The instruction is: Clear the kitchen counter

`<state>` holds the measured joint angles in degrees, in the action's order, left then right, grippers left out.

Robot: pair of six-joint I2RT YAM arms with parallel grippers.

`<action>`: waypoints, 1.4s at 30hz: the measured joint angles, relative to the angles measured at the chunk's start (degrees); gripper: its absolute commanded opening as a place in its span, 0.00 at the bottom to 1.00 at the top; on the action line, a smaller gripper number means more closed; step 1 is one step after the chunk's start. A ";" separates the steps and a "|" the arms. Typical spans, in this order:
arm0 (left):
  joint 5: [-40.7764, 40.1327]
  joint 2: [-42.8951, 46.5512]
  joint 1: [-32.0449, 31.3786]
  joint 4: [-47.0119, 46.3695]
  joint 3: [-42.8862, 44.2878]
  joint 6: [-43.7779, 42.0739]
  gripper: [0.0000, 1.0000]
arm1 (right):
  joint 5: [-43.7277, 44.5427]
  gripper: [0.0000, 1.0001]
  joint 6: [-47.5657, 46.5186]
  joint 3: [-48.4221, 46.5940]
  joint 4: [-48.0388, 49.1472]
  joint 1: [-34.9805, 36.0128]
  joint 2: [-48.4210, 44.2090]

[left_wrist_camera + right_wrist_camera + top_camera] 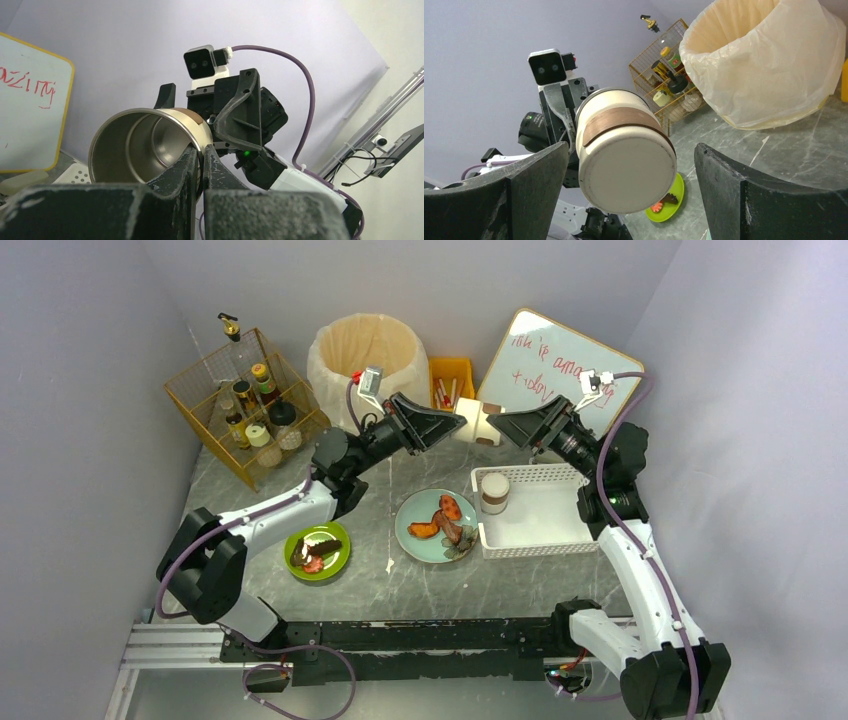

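Under both arms, the kitchen counter (420,585) fills the floor of the top view: grey marble look, thin white veins, black rail frame (400,637) along its near edge.

Back row, left to right:
- gold wire rack (232,412) holding bottles
- lined bin (367,352)
- yellow tub (452,375)
- whiteboard (560,362) with red writing, leaning on the wall

On the counter:
- white slatted basket (545,525) at right, with a small cream-and-brown container (495,492) upright in its left end
- teal plate (412,525) with food scraps in the middle
- green plate (335,558) with scraps to its left, well apart from the basket

Cup (478,425), white with a brown band and steel inside, is off the counter, lying sideways in the air between the two wrists, over the back half of the surface.

Left gripper (200,156): jaws pinched narrow on the cup's rim, one finger inside the mouth and one outside. It carries the cup.

Right gripper (630,147): jaws spread wide. The cup's flat base (629,175) sits between the fingers (734,190), with a clear gap on the bin side. Contact on the other side: cannot tell.
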<state>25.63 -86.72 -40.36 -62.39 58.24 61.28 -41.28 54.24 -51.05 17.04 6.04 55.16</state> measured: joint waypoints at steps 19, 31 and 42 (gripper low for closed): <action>0.20 1.07 2.23 -4.42 -1.14 4.11 0.05 | -4.85 0.91 1.53 1.29 5.35 -0.02 0.37; 1.40 0.94 2.47 -5.95 -1.14 5.70 0.05 | -7.17 0.95 2.54 1.29 8.37 -0.02 0.92; 2.38 -0.70 2.47 -7.21 -1.14 7.06 0.05 | -7.32 0.93 2.82 1.29 9.60 -0.02 1.11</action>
<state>28.01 -87.42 -37.89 -69.60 57.10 68.34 -48.60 57.06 -49.76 26.63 6.02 56.27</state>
